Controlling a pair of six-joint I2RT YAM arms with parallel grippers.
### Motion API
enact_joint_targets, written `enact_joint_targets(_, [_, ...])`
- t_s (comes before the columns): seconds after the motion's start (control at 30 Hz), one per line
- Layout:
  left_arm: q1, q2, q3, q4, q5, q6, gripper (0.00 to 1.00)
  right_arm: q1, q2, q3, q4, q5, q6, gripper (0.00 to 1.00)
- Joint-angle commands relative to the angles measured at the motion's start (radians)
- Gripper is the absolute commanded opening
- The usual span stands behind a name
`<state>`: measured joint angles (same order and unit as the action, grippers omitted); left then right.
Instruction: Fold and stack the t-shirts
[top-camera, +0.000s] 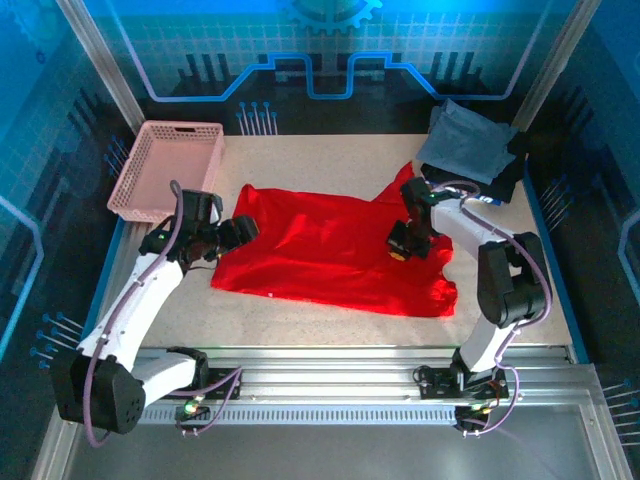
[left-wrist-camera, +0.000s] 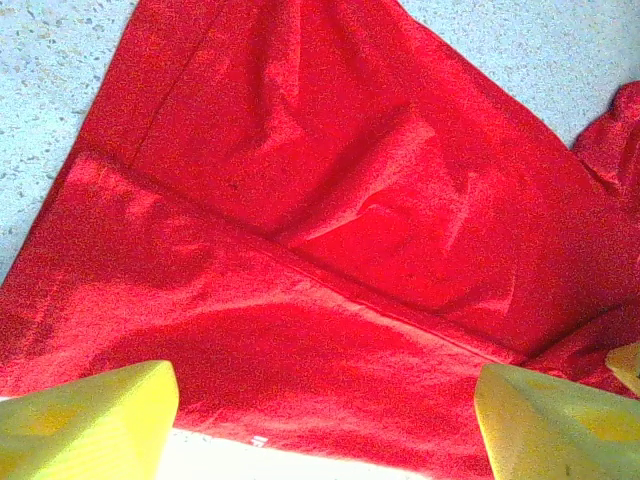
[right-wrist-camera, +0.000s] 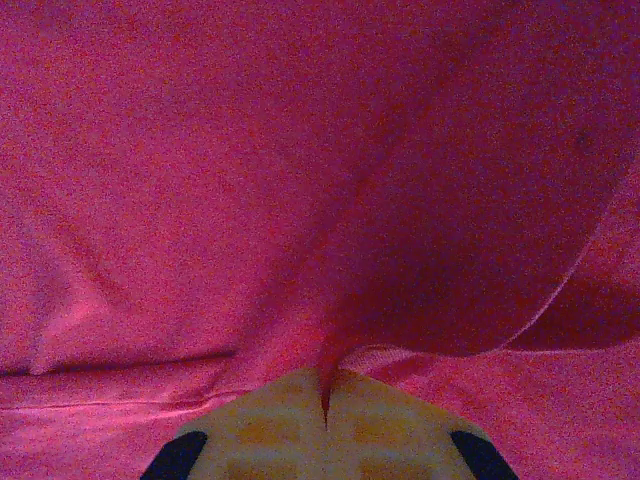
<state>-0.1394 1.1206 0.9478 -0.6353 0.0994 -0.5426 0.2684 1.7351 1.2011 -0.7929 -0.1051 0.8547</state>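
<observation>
A bright red t-shirt (top-camera: 330, 250) lies spread out, partly folded, across the middle of the table. My left gripper (top-camera: 245, 228) hovers at its left edge, open, with the yellow fingers (left-wrist-camera: 90, 420) wide apart over the red cloth (left-wrist-camera: 330, 250) and nothing between them. My right gripper (top-camera: 400, 245) sits on the shirt's right part, shut on a pinched ridge of the red fabric (right-wrist-camera: 300, 200) that runs in between the yellow fingertips (right-wrist-camera: 270, 420). At the back right, a folded grey-blue shirt (top-camera: 465, 140) lies on top of a dark shirt (top-camera: 512, 172).
A pink mesh basket (top-camera: 165, 170) stands at the back left corner. Bare speckled table (top-camera: 330, 160) runs behind the red shirt and along the front edge (top-camera: 330, 325). Blue walls close in the sides and back.
</observation>
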Motion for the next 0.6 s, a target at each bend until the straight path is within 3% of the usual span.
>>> enact_joint_targets(0.0, [0.008,-0.021,-0.021,-0.024,-0.012,0.019,0.79,0.012,0.039,0.055,-0.040,0.012,-0.046,0.00])
enact_joint_targets(0.47, [0.006,-0.020,-0.123,0.011,0.033,-0.018,0.78,0.081,0.304,0.376,-0.138,0.056,-0.212,0.00])
enact_joint_targets(0.57, [0.006,-0.026,-0.148,0.011,0.027,-0.024,0.78,0.089,0.350,0.411,-0.136,0.049,-0.227,0.06])
